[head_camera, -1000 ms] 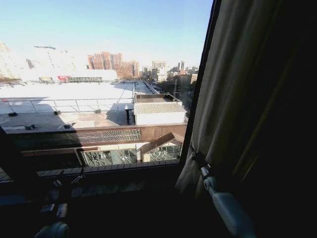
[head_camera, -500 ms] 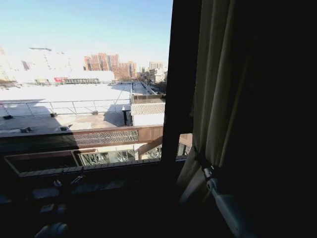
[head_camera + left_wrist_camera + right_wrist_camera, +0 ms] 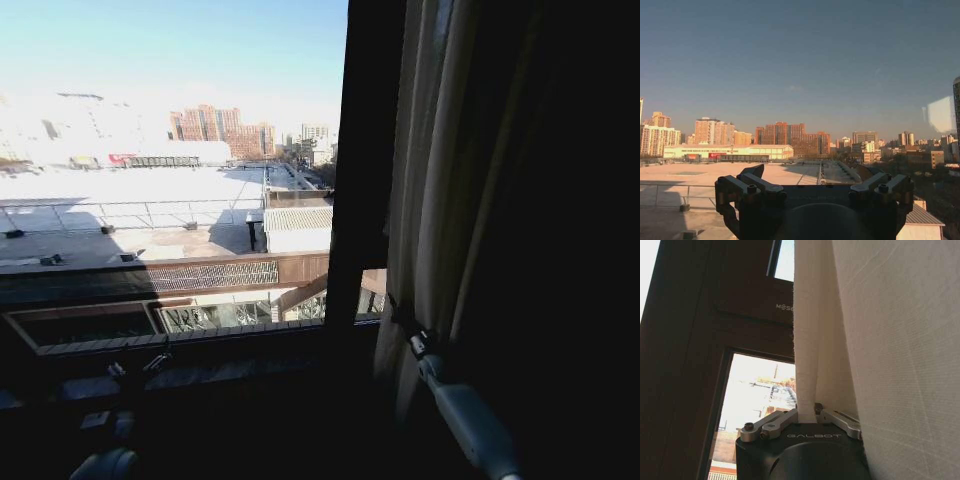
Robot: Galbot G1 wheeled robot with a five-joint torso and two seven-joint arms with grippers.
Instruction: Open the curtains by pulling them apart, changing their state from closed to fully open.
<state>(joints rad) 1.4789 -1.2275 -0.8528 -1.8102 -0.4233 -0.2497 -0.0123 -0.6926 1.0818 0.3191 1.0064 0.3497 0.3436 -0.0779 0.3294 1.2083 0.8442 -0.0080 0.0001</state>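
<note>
The right gripper is pinching a fold of the curtains, just beside the dark window frame.

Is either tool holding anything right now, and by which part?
The right tool pinches the sheer white pleated curtain by a narrow fold at its inner edge. The left tool holds nothing.

Window sill: dark ledge running below the glass, in shadow.
</note>
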